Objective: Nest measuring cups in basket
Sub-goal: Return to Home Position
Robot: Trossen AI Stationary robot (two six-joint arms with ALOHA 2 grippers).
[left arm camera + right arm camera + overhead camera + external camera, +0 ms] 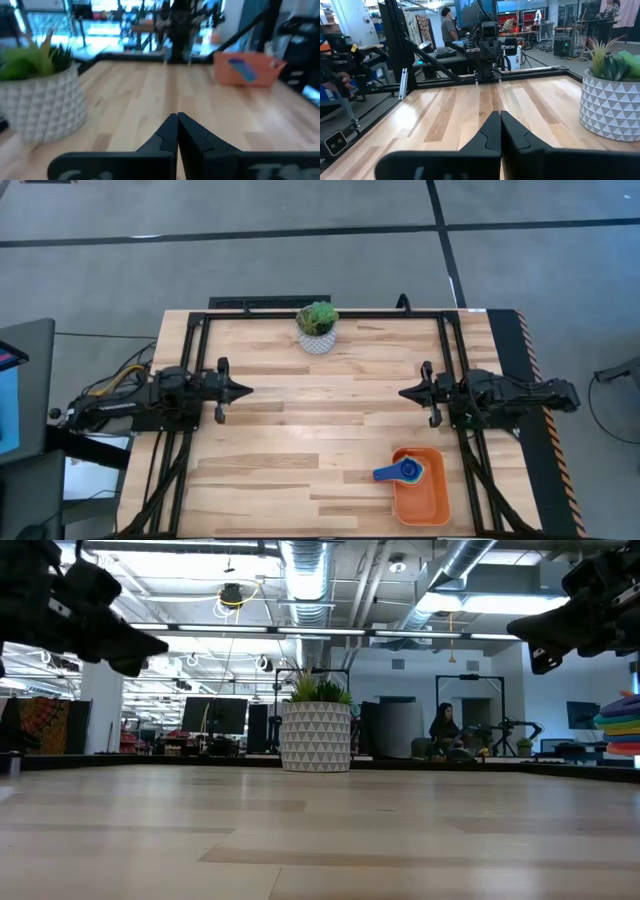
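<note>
Pale wooden worktop (300, 440) fills my overhead feed. The measuring cups (408, 471) sit nested in one stack inside the orange basket (432, 505). The basket lies at the worktop's corner on the right arm's side, at the edge opposite the plant pot (317, 330). From above I make out dark blue, light blue, green and yellow, but I cannot count every cup. One dark blue handle (383, 474) juts over the basket's wall toward the middle of the worktop, and that is the part I watch.

The right gripper (403, 392) hangs above the wood toward its own side edge, well apart from the basket. Its fingers are pressed together on nothing, and my right wrist feed shows the tips meeting. The left gripper (247, 391) mirrors it from the opposite edge, likewise closed and empty.

My worry is small but real. If the right arm dips or swings toward that corner while parking, a link could catch the overhanging handle. That could tip the stack or drag the basket off the edge it sits near. From table height the stack shows only partly, so I cannot tell whether it sits level. A tilted nest could slide apart at any jolt to the table. The plant pot is near neither gripper, so I judge it safe.
</note>
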